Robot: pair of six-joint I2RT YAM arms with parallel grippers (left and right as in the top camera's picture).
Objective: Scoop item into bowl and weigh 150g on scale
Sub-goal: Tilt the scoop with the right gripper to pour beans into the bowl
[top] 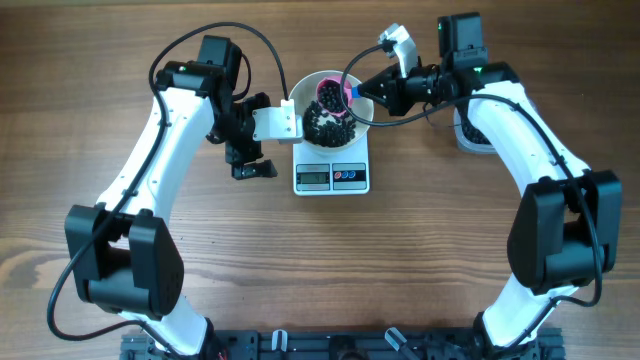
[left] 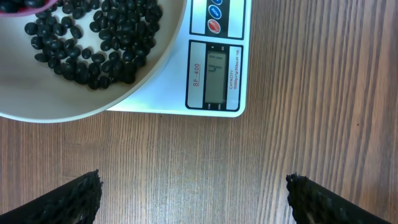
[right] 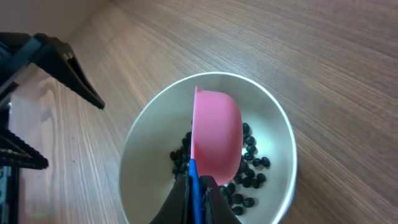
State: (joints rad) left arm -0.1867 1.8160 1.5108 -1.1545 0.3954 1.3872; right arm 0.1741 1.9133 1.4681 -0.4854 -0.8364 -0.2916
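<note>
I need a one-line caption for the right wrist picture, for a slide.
Right gripper holds a pink scoop tipped over the white bowl of black beans.

Robotics lab bench: left arm [top: 150, 170], right arm [top: 522, 132], wood-grain table [top: 330, 270].

Beans [left: 93, 37] in bowl [left: 74, 106] on scale [left: 186, 102]
</note>
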